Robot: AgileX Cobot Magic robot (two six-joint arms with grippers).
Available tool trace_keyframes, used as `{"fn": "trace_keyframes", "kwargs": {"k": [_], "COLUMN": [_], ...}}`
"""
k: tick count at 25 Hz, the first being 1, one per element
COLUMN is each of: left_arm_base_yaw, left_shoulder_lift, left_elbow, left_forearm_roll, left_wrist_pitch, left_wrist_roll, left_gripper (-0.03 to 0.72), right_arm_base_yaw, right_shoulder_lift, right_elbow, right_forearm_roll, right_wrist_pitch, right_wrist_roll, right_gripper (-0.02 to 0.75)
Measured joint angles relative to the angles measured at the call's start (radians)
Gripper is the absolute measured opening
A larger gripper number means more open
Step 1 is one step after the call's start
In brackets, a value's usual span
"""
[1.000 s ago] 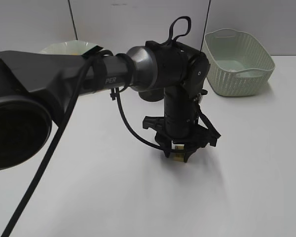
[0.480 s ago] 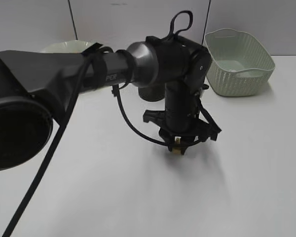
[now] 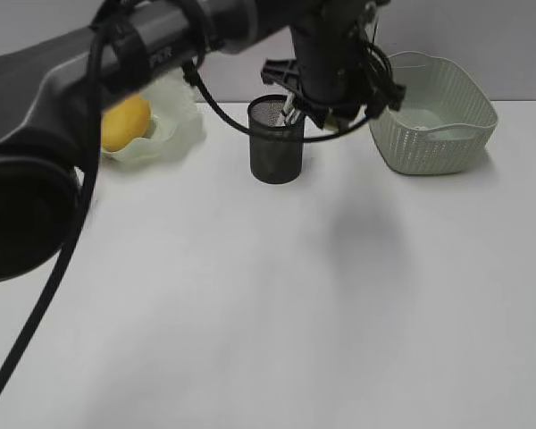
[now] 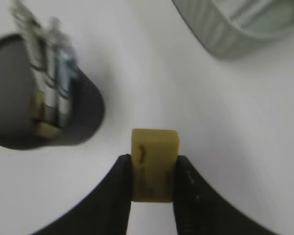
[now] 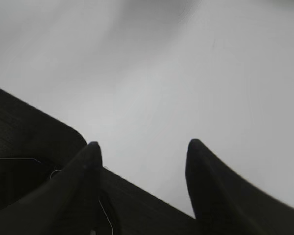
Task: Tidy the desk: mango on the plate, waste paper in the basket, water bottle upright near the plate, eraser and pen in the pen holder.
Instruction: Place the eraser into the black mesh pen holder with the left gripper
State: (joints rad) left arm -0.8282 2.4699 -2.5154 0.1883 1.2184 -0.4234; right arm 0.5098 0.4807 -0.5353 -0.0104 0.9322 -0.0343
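The left gripper (image 4: pixel 152 178) pinches a yellow eraser (image 4: pixel 154 164) above the desk (image 4: pixel 152 73), beside the pen holder (image 4: pixel 83 110).

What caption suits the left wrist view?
Left claw grips a yellow eraser beside the pen holder.

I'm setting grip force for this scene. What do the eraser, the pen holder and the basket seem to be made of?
Eraser: probably soft rubber, matte yellowish block with a dark smudge, clamped in the left gripper.
Pen holder: looks like black wire mesh, probably metal; fine holes show through its wall.
Basket: likely moulded plastic, pale green and smooth, with a woven-pattern side.
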Motion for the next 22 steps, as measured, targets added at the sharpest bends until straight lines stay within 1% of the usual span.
{"fn": "trace_keyframes", "kwargs": {"k": [4,6,10,14,19,22], "left_arm_base_yaw": [0.077,0.118,0.170,0.195,0.207,0.207], "left_shoulder_lift": [0.000,0.000,0.000,0.001,0.016,0.031], "left_elbow": [-0.087,-0.097,-0.098,-0.098,-0.099,-0.099], "left_forearm_roll": [0.013,0.013,0.007,0.004,-0.003,-0.041], "left_wrist_pitch": [-0.001,-0.001,0.000,0.001,-0.016,-0.059], "left_wrist_roll": [0.005,0.005,0.005,0.005,0.006,0.006], "left_gripper": [0.202,0.202,0.202,0.202,0.202,0.202], "right_arm_base_yaw": [0.000,0.000,0.000,0.000,0.000,0.000], "right_shoulder_lift": [0.000,0.000,0.000,0.000,0.000,0.000], "right_elbow": [0.000,0.000,0.000,0.000,0.000,0.000], "right_forearm_roll": [0.000,0.000,0.000,0.000,0.000,-0.001], "right_wrist_pitch": [0.000,0.000,0.000,0.000,0.000,0.000], "right_wrist_roll": [0.000,0.000,0.000,0.000,0.000,0.000], "right_gripper": [0.439,0.439,0.438,0.438,0.438,0.438]}}
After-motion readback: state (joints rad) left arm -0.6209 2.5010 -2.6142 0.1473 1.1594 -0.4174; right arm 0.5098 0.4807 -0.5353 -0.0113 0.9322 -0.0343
